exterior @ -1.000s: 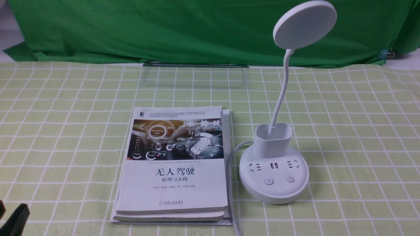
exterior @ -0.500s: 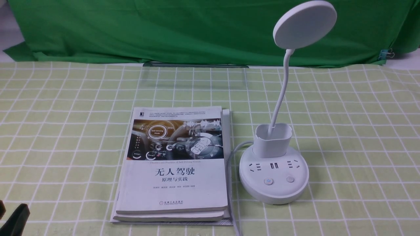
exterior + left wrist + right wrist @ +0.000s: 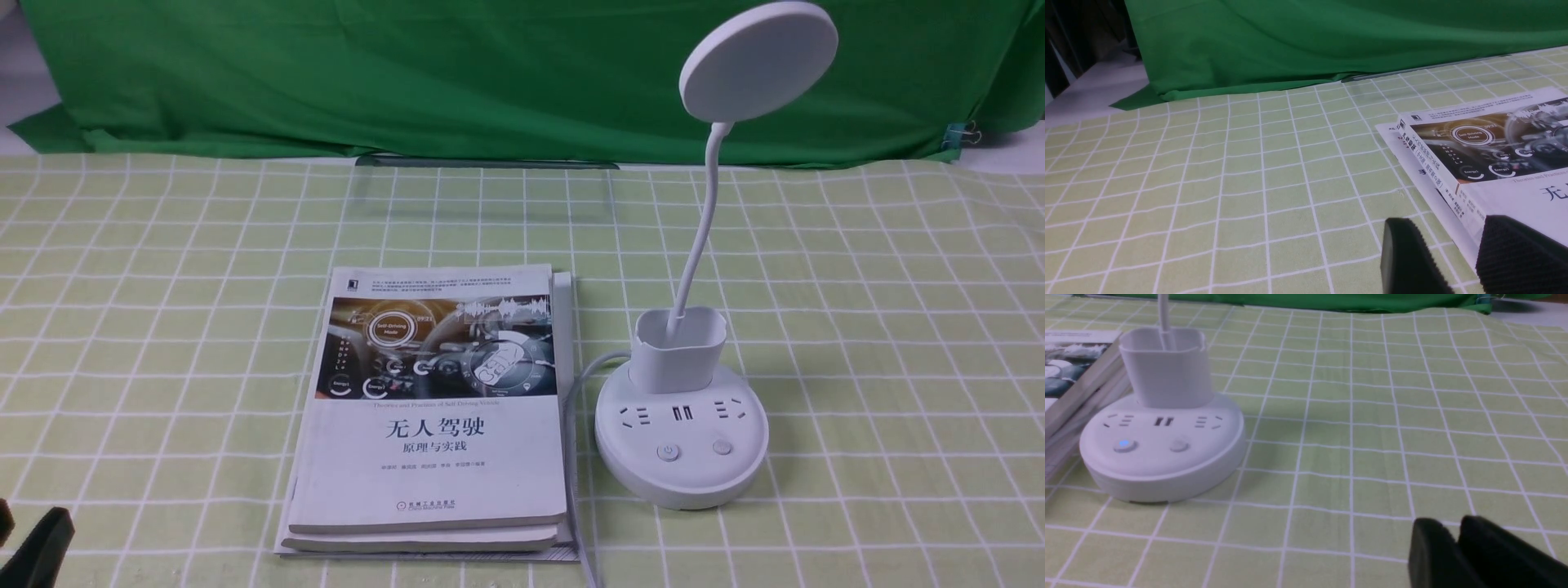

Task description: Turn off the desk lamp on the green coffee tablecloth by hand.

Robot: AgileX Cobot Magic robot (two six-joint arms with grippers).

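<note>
our right gripper (image 3: 1453,539) shows only in its wrist view, two black textured fingers nearly together with the thinnest gap, holding nothing, low over the green coffee tablecloth (image 3: 882,343) and well apart from the desk lamp (image 3: 682,441). our left gripper (image 3: 1457,249) has its fingers parted with a clear gap, empty, one finger in front of the cloth and the other in front of the book's edge; in the front view just a black sliver of it (image 3: 37,547) peeks in at the lower left corner.

we see the lamp standing right of centre on the cloth, its round base just beside the books (image 3: 433,408). compared with the frames a second ago, nothing has shifted: lamp, books and the left sliver sit exactly as before.

the left button (image 3: 1124,445) glows blue in the right wrist view; whether the disc head (image 3: 759,61) is lit we cannot tell, since only its back faces us. the lamp's cable (image 3: 575,392) runs between base and books and is cut off at the bottom edge.

the lamp is smooth white plastic: flat disc, thin curved neck, squarish cup, domed base with sockets. the cloth is soft yellow-green with white grid lines, slightly rippled; the dark green backdrop (image 3: 408,73) hangs in folds behind.
</note>
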